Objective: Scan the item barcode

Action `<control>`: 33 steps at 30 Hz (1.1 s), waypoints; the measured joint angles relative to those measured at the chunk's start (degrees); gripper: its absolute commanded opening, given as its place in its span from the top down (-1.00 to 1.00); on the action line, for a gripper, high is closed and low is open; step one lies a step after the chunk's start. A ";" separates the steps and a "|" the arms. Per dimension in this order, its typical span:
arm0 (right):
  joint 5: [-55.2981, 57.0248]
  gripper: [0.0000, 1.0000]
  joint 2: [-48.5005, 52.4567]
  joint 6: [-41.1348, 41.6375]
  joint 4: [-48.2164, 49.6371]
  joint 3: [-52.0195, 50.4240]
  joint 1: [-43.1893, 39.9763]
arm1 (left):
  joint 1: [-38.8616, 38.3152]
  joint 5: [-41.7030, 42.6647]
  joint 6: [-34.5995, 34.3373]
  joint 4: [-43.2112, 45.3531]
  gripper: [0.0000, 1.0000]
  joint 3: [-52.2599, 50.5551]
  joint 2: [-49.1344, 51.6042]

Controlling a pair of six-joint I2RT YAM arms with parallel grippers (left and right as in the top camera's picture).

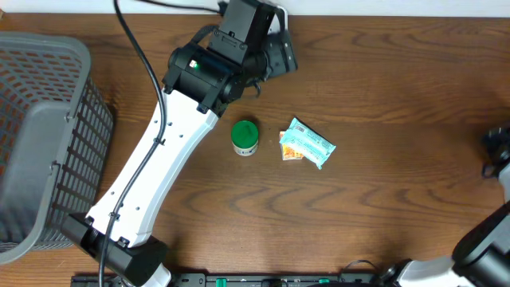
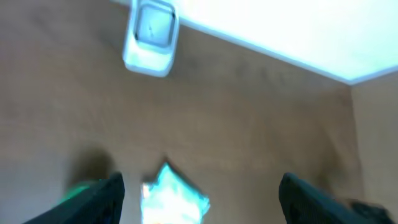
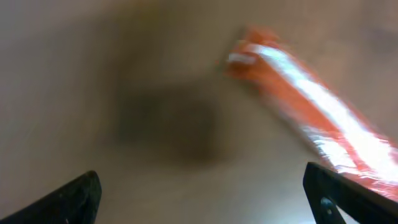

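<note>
A teal snack packet [image 1: 307,146] lies mid-table beside a small jar with a green lid [image 1: 245,137]. My left gripper [image 1: 277,49] hangs over the far edge, behind both, open and empty. In the left wrist view the packet [image 2: 174,198] lies low between the spread fingers of the gripper [image 2: 200,180], and a white box-shaped device [image 2: 150,37] stands at the table's far edge. My right gripper [image 3: 200,174] is open with only bare table between its fingers. A blurred orange and white packet [image 3: 311,106] lies ahead to its right, showing only in the right wrist view.
A grey mesh basket [image 1: 40,135] fills the left side of the table. The left arm's white link [image 1: 151,167] runs diagonally from the front edge to the far middle. A dark part of the right arm [image 1: 496,145] shows at the right edge.
</note>
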 measured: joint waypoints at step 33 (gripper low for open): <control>18.03 -0.97 -4.92 -13.29 -34.07 2.47 76.46 | 0.00 -39.32 28.65 3.23 -0.60 -0.48 -21.99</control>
